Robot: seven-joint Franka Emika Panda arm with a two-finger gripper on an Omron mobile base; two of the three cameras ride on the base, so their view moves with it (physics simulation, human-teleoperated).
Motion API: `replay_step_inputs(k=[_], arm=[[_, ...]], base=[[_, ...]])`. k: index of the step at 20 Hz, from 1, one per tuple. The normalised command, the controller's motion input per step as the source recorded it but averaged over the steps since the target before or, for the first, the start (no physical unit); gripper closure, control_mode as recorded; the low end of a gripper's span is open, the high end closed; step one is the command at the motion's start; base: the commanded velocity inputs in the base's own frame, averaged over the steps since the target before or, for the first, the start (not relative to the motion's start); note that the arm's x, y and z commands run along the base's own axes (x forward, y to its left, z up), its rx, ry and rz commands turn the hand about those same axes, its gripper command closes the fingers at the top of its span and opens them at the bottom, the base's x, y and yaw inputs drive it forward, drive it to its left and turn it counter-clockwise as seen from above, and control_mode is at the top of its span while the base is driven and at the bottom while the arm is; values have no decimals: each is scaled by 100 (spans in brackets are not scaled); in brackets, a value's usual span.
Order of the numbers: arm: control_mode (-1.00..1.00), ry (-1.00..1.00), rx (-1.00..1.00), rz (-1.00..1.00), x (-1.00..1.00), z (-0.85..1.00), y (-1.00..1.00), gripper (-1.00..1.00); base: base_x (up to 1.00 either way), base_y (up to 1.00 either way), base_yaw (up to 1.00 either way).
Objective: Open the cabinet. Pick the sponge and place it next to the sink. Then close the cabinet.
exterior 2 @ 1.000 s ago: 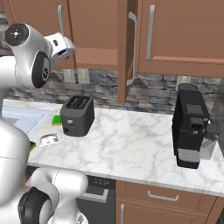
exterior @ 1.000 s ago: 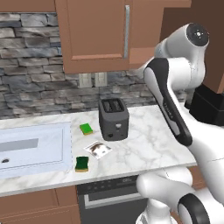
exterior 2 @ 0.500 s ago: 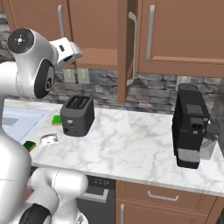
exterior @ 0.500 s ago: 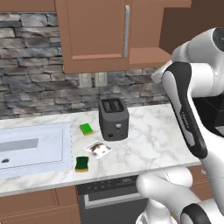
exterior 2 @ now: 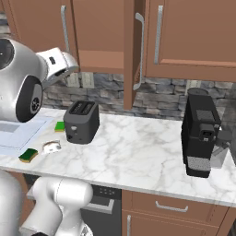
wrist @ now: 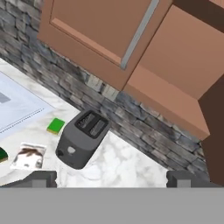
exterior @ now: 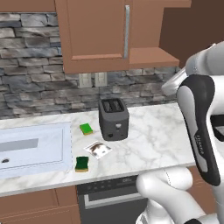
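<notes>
my claw (wrist: 109, 177) hangs wide and empty, high up and well in front of the toaster (exterior: 113, 118). the sponge (exterior: 81, 163), left of the toaster, looks light and squashy; i'd pinch its short sides.

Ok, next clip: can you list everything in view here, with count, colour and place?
cabinet: one, brown, on the wall above the toaster; right door swung open, left door shut
sponge: one, dark green with orange-brown layer, on the counter beside the sink
second sponge: one, bright green, left of the toaster
sink: one, pale white-blue, left end of the counter
toaster: one, dark grey, mid counter
photo card: one, white, in front of the toaster
coffee machine: one, black, right end of the counter
counter: one, white marble
gripper: one, dark tips, open, holding nothing
</notes>
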Motion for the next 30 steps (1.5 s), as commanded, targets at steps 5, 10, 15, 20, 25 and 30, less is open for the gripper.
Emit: replay_step_inputs(k=[5,10,15,20,25,30], arm=[[-100,0,3,-6,-41,1,-6,-100],[-100,-1,8,-12,-41,0,-10,-100],[-100,-3,11,-14,-54,0,-17,-100],[-100,-2,10,-11,-61,10,-13,-100],[-100,-1,7,-5,-61,13,-11,-100],[-100,-6,7,-3,-57,10,-17,-100]], base=[[0,0,0],[0,0,0],[0,0,0],[0,0,0],[0,0,0],[0,0,0]])
